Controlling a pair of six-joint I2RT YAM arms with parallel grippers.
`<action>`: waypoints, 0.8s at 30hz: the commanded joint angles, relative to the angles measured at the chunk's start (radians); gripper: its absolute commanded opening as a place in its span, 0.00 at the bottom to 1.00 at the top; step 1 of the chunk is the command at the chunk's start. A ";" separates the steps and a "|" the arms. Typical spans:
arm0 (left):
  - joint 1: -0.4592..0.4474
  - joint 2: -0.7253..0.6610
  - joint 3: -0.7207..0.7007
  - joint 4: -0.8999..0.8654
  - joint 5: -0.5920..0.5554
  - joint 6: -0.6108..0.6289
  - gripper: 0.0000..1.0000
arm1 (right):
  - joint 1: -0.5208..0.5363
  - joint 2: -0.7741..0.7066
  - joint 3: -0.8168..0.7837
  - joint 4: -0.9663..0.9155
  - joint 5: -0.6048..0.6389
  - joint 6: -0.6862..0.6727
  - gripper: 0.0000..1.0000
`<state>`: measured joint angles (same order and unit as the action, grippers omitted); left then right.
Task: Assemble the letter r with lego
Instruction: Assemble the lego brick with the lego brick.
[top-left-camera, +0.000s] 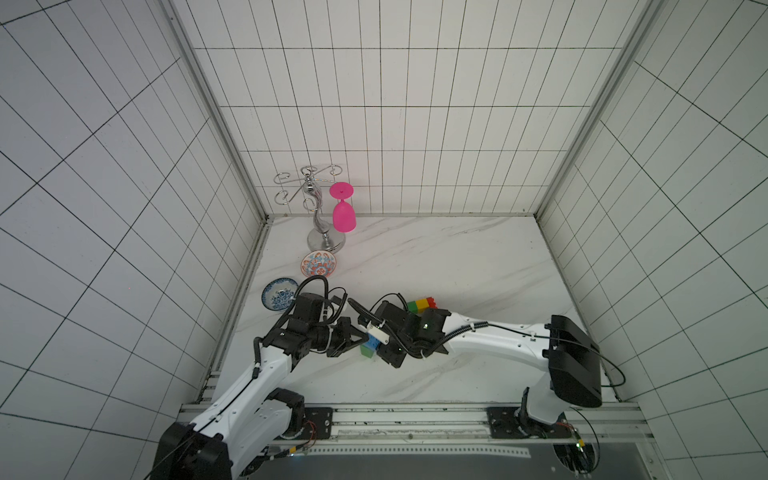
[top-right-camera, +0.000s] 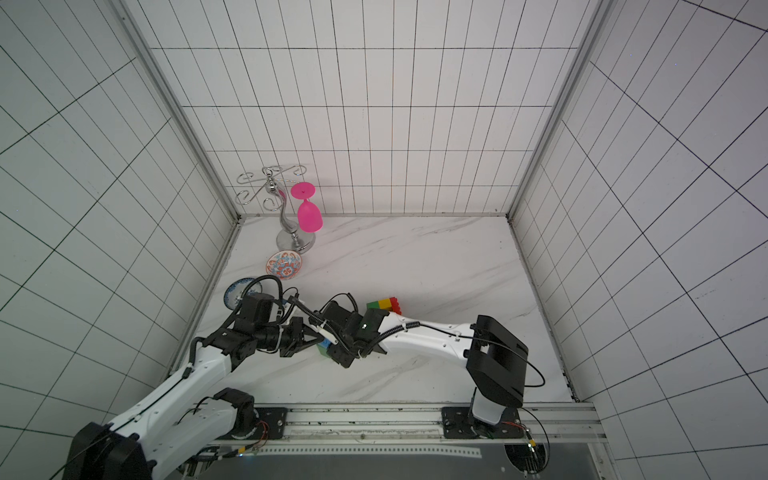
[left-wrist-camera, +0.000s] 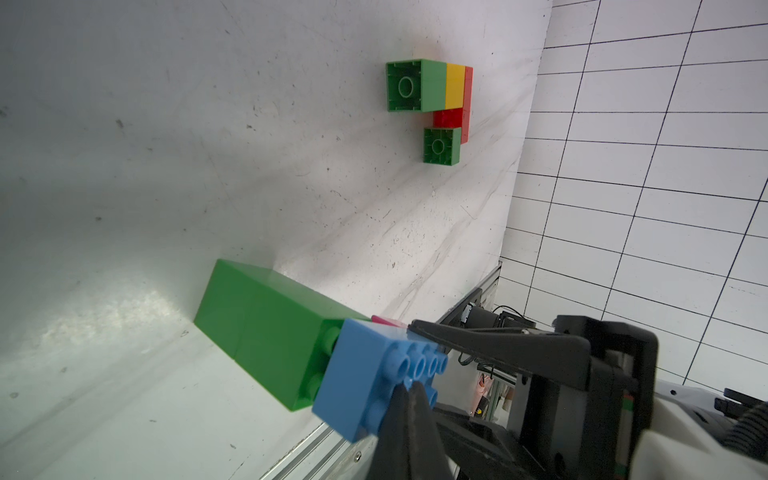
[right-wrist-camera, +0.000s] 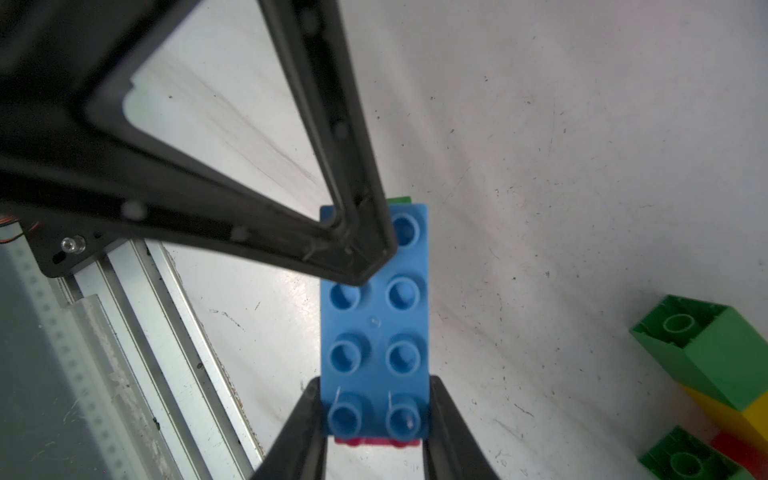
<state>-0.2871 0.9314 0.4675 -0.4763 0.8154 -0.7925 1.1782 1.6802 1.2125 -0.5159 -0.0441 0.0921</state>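
The main danger is at the joint between the blue brick and the two green cubes under one end of it. The left wrist view shows green studs uncovered there, so the blue brick seems not fully seated. The left end effector, its fingers pressed together to one tip, rests on the studded face above this end but toward one long edge. A push there could slide off a stud, or lean the green column over on its small foot on the bench. The right end effector pinches the blue brick by its long sides at the other end, where a pink cube sits below — a twist from this grip could open the joint. The assembly is near the front middle of the bench, apart from the green, yellow and red group. The blue brick's long axis looks about level, running from the green column toward the right end effector, studs up; the column is roughly upright.
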 joint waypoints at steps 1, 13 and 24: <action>0.002 0.003 -0.012 -0.054 -0.080 0.018 0.00 | 0.000 0.019 0.015 -0.009 -0.020 -0.006 0.00; 0.003 -0.036 -0.038 -0.036 -0.079 -0.008 0.00 | 0.008 0.034 0.037 -0.030 -0.007 -0.020 0.00; 0.003 -0.005 -0.152 0.018 -0.092 -0.050 0.00 | 0.008 0.018 0.031 -0.044 0.007 -0.015 0.00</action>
<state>-0.2840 0.8967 0.3874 -0.3710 0.8288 -0.8230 1.1790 1.6981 1.2179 -0.5213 -0.0395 0.0883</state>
